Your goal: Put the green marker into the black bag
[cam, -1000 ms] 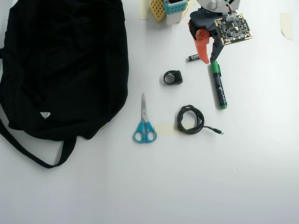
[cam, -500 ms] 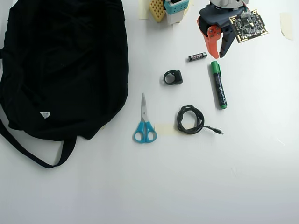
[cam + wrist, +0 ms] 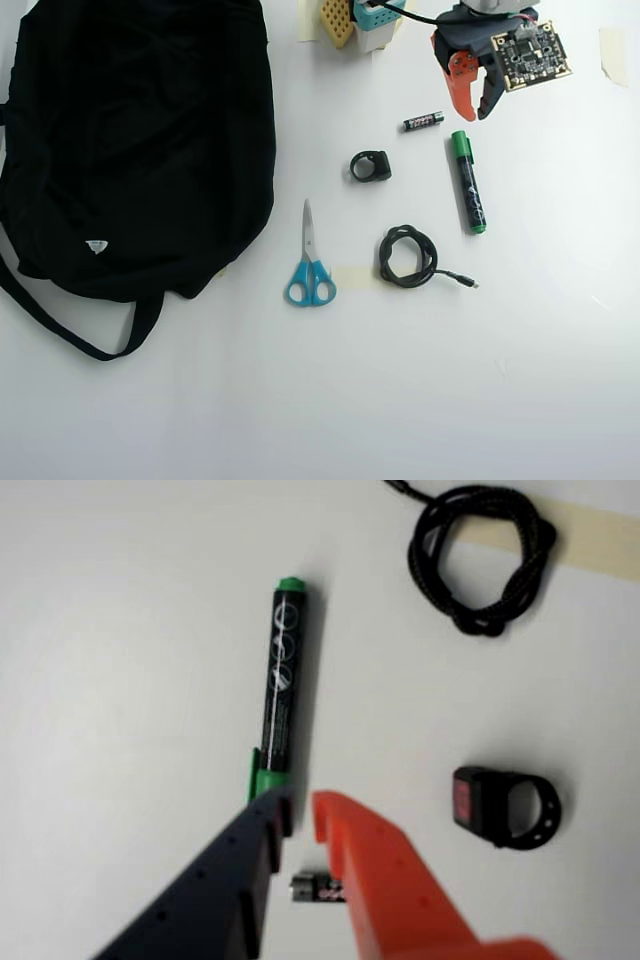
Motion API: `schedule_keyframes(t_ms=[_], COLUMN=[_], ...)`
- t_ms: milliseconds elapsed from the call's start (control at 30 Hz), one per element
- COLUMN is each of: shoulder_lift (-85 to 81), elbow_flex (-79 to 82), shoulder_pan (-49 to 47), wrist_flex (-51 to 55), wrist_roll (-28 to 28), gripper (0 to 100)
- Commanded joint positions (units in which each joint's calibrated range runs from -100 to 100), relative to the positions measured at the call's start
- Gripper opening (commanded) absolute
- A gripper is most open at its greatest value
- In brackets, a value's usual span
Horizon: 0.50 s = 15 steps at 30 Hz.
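My jaws [image 3: 474,110] hang slightly parted and empty just above the green marker [image 3: 467,182], far from the black bag [image 3: 130,140].

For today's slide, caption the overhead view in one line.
Pincer hovers empty above the green marker, far from the black bag.

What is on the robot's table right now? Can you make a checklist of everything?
Surface: white table, with beige tape strips.
Job's things: green marker lying flat, untouched; black bag far to the left in the overhead view.
Clutter: blue scissors, small battery, black ring-shaped clip.
Grippers: gripper slightly open, empty, just above the marker's green cap in the overhead view.
Cables: coiled black cable.
Surroundings: yellow and teal parts at the top edge, unclear.
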Motion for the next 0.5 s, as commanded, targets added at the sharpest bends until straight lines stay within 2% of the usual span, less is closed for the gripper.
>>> schedule_keyframes(t_ms=[0,167,333,467], shoulder_lift=[-1.9,-1.0,-0.9,-0.8], elbow_flex=[-1.3,-1.1,0.9,4.2], shoulder_pan=[-1.2,-5.2,-8.2,-9.8], wrist_flex=[0.5,1.1,3.1,5.5], wrist_roll=[-2.8,-5.7,-9.1,-9.7], gripper=[3,3,13,18])
